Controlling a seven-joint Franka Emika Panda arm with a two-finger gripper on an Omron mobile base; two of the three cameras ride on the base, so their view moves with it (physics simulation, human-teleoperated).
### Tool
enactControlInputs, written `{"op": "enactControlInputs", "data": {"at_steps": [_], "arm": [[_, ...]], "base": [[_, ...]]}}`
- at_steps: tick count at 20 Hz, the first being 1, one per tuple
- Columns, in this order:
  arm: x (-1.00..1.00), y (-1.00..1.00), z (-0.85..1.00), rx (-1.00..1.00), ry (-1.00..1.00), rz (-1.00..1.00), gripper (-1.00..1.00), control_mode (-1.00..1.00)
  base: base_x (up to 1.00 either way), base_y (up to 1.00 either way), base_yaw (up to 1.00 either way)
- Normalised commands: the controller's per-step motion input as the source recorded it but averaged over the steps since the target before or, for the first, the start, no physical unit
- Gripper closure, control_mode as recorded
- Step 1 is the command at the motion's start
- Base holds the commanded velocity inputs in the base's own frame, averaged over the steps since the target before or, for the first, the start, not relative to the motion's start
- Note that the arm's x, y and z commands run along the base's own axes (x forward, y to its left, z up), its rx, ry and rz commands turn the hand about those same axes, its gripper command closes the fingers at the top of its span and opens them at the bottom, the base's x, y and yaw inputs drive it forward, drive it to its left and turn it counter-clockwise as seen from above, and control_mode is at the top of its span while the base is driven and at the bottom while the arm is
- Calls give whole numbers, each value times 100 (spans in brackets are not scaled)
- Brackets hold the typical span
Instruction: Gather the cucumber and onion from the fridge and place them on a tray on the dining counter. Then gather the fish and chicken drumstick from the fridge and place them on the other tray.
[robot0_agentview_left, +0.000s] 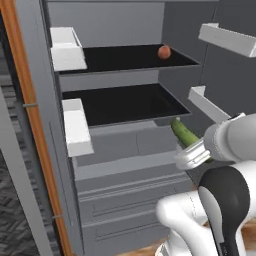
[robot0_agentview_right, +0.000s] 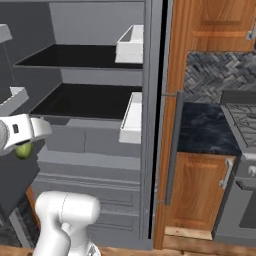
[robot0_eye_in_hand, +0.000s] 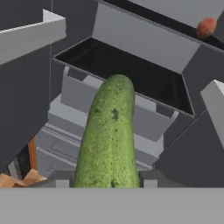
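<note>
Two black shelves sit inside the open fridge (robot0_agentview_left: 125, 135). Left of them hang white door bins (robot0_agentview_left: 75, 125). On the upper shelf, toward its right end, rests the onion (robot0_agentview_left: 164, 52). Below and right of the lower shelf's front corner, clear of the fridge interior, the gripper (robot0_agentview_left: 191, 151) is clamped on the cucumber (robot0_agentview_left: 183, 133), which juts up from between the fingers toward the shelves.

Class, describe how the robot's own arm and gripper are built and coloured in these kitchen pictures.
The arm has smooth, rounded white shells with a glossy black joint section near the elbow. Its gripper is a pale grey-white block ending in two small pale finger tips. No cables are visible.
</note>
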Motion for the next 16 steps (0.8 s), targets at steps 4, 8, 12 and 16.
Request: {"op": "enactControlInputs", "data": {"at_steps": [4, 8, 12, 16], "arm": [[0, 0, 0, 0, 0, 0, 100, 100], [0, 0, 0, 0, 0, 0, 100, 100], [0, 0, 0, 0, 0, 0, 100, 100], [0, 0, 0, 0, 0, 0, 100, 100]], "base": [[-74, 16, -21], [-50, 33, -34], [-37, 43, -42], [-38, 43, -46]]}}
